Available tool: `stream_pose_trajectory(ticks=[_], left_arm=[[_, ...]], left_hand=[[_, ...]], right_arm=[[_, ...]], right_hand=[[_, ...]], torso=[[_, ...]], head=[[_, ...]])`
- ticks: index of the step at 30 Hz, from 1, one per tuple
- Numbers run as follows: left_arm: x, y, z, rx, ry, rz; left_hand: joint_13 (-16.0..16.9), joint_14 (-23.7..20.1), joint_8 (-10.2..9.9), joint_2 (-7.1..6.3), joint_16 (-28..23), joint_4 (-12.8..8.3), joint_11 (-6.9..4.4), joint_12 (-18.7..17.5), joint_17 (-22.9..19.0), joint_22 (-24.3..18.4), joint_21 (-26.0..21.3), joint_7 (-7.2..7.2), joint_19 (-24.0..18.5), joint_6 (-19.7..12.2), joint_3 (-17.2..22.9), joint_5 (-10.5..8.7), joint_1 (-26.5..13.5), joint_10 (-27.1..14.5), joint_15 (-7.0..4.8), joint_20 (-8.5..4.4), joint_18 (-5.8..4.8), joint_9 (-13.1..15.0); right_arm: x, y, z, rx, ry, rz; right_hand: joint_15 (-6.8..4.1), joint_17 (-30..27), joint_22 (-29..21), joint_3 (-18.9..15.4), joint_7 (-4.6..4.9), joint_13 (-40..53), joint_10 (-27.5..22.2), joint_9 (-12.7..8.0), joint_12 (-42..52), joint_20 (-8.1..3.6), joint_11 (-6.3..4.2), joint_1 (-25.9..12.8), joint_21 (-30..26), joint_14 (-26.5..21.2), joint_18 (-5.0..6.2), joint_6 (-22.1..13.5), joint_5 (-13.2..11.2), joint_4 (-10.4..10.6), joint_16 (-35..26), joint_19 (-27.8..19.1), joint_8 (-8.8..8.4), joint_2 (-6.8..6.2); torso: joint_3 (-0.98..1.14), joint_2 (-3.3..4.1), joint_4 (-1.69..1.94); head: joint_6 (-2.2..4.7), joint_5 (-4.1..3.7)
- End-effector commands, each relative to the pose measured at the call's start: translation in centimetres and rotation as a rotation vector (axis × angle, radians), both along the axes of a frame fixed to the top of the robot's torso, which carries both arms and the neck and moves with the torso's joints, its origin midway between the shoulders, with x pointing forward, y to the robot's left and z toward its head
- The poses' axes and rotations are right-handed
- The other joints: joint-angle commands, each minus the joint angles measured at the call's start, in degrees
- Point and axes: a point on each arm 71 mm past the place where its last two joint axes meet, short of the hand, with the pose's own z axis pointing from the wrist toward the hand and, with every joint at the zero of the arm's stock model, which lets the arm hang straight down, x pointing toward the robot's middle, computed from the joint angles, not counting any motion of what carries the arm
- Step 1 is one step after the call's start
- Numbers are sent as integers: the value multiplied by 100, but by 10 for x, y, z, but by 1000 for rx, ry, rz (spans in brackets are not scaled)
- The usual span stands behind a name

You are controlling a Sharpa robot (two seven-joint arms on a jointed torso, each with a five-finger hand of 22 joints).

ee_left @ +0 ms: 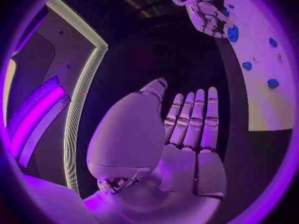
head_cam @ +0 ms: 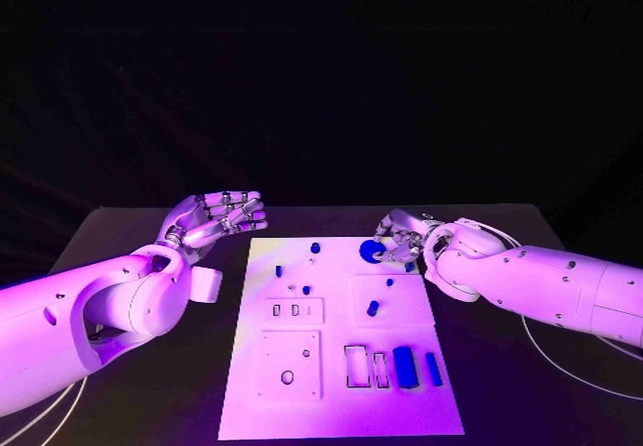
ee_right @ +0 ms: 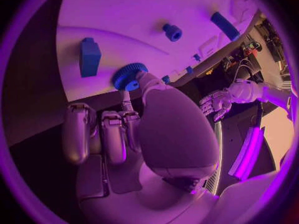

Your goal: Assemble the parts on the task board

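The white task board (head_cam: 342,390) lies in the middle of the black table. My right hand (head_cam: 406,237) is at the board's far right edge and pinches a blue gear (head_cam: 372,248) between thumb and a finger; the gear's toothed rim (ee_right: 129,76) sits just over the board edge. The other fingers (ee_right: 112,134) are curled in. My left hand (head_cam: 215,218) hovers left of the board's far corner, fingers (ee_left: 193,117) stretched out, holding nothing. Small blue parts stand on the board: a peg (head_cam: 314,248), a short piece (head_cam: 373,308) and a block (head_cam: 403,365).
A slim blue bar (head_cam: 433,368) stands beside the block near the board's front right. Plates with slots and holes (head_cam: 291,364) are fixed on the board's left half. A white cable (head_cam: 563,362) runs over the table under my right arm.
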Motion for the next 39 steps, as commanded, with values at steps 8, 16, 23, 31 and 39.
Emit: stream_pose_trajectory(ticks=[8, 16, 23, 31, 39], left_arm=[[0, -1, 1, -3, -5, -17], [0, -1, 1, -2, -3, -17], [0, -2, 1, -3, -2, -20], [0, -3, 1, -2, 0, -25], [0, -4, 1, -2, 2, -28]], left_hand=[[-5, -42, -23, -23, -28, -1, 21, -41, 9, -9, -37, 274, -45, -5, 48, -19, -15, -5, 11, -15, 49, -11], [-7, -56, -32, -9, -42, -18, 27, -45, 11, -13, -40, 281, -53, -15, 75, -10, 8, -19, 17, -12, 49, -16], [-7, -56, -32, -9, -42, -18, 27, -45, 11, -13, -40, 281, -53, -15, 75, -10, 8, -19, 17, -12, 49, -16], [-7, -59, -35, -6, -46, -25, 28, -45, 12, -15, -40, 283, -54, -18, 84, -9, 16, -22, 18, -12, 49, -18], [-7, -60, -37, -8, -48, -28, 29, -46, 13, -15, -41, 284, -56, -21, 87, -10, 19, -26, 18, -12, 49, -19]], right_arm=[[-13, 21, 11, -1, -107, 36], [-31, 54, 24, 7, -167, 111], [-37, 81, 24, -8, -192, 167], [-37, 101, 16, -24, -191, 196], [-34, 111, 8, -34, -172, 200]], right_hand=[[-74, 1475, 653, 471, -29, 1195, 346, -40, 52, -60, -71, -108, 119, 590, -129, 152, 357, -37, 48, 73, -72, -76], [-73, 1473, 678, 519, -22, 1193, 344, -49, 49, -61, -68, -138, 146, 590, -136, 144, 376, -43, 48, 89, -91, -100], [-72, 1483, 688, 534, -22, 1192, 343, -52, 47, -61, -66, -154, 157, 592, -139, 145, 368, -42, 50, 95, -95, -109], [-69, 1484, 696, 560, -18, 1193, 344, -58, 47, -60, -63, -187, 163, 592, -141, 144, 349, -48, 50, 99, -107, -145], [-61, 1477, 685, 594, -6, 1181, 334, -71, 35, -55, -52, -262, 145, 591, -137, 125, 314, -39, 49, 90, -137, -193]], torso=[[1, -16, -17], [-5, -13, -7], [-4, -7, -6], [-8, 6, 3], [-3, 15, -14]], head=[[-3, 48], [31, 51], [29, 81], [19, 107], [8, 120]])
